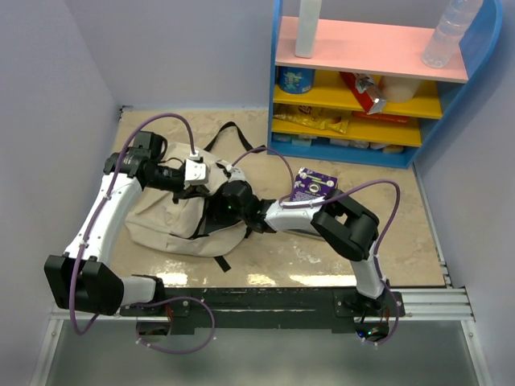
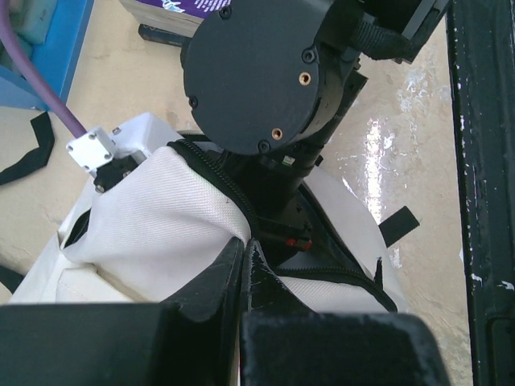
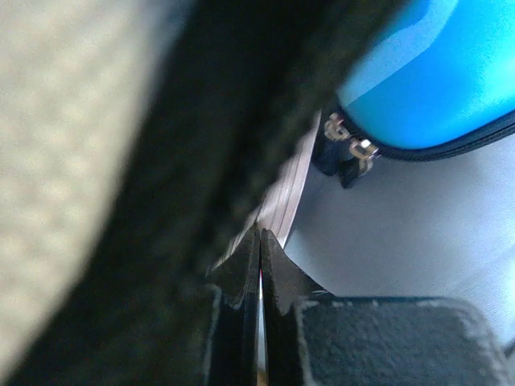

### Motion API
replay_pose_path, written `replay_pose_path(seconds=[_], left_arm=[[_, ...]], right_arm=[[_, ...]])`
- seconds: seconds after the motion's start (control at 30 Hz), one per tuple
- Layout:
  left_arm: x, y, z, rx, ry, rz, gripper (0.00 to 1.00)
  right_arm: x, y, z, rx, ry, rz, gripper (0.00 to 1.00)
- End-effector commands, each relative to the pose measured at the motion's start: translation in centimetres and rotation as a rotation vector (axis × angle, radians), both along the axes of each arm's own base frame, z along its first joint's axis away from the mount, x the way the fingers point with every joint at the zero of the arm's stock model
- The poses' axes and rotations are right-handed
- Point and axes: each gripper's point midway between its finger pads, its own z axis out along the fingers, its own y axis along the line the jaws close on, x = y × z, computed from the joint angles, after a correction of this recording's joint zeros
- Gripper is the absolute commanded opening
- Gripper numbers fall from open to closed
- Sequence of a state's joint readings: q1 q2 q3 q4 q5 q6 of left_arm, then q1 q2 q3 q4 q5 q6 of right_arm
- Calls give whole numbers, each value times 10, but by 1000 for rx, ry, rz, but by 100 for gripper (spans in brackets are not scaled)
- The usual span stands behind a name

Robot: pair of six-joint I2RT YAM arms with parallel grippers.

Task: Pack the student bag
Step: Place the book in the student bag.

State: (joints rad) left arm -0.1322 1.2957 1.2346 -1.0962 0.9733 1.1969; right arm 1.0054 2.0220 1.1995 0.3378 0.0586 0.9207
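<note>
The beige student bag (image 1: 165, 221) lies left of centre on the table, its black straps trailing toward the back. My left gripper (image 2: 245, 241) is shut on the bag's zipper edge (image 2: 213, 173) and holds the opening up. My right arm's wrist (image 1: 233, 201) reaches into that opening from the right, and its fingers are hidden in the top view. Inside the bag, my right gripper (image 3: 260, 233) is shut with nothing between its tips, which rest against the page edges of a book (image 3: 283, 201). A blue zippered pouch (image 3: 434, 72) lies just beyond.
A purple book (image 1: 312, 186) lies on the table right of the bag, partly under my right arm. A blue shelf unit (image 1: 362, 80) with bottles and snack packs stands at the back right. A black rail (image 1: 265, 299) runs along the near edge.
</note>
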Motion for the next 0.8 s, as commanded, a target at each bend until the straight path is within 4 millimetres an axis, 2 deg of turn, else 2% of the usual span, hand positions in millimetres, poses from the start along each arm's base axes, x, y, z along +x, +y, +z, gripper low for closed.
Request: replay_pose_path(seconds=[0.0,0.1,0.23,0.33,0.4,0.43,0.47,0.5,0.53,0.57,0.6,0.63,0.67,0.77], left_arm=[[5,-16,36,-104,-90,-55,0],[7,-17,37,-111,-88,-55,0],[8,-21,39,-122,-83,-60,0],[12,-23,42,-118,-86,-59,0],[12,-23,40,-111,-78,-57,0],[11,-22,38,-106,-74,-57,0],[8,-21,35,-97,-76,-69,0],[5,-19,28,-83,-65,-68,0],[4,-18,24,-76,-61,-70,0],[2,-18,22,-72,-66,-74,0],[-1,-16,15,-67,-52,-72,0],[-2,-15,12,-65,-50,-74,0],[-4,-15,11,-67,-52,-76,0],[-6,-16,8,-71,-41,-78,0]], right_arm=[[-16,18,13,9,-10,74,0],[-31,25,8,31,-9,106,0],[-38,59,18,120,-1,160,0],[-35,74,31,198,-10,158,0],[-26,69,38,199,-23,132,9],[-16,52,48,190,-30,105,14],[-8,40,50,174,-38,79,25],[-3,26,57,173,-48,65,29],[7,-1,44,126,-30,23,33],[11,-17,68,126,-70,10,40],[14,-30,72,96,-78,2,43],[19,-58,57,-9,-49,-42,46],[20,-74,82,-37,-107,-52,53],[34,-134,85,-204,-122,-186,66]])
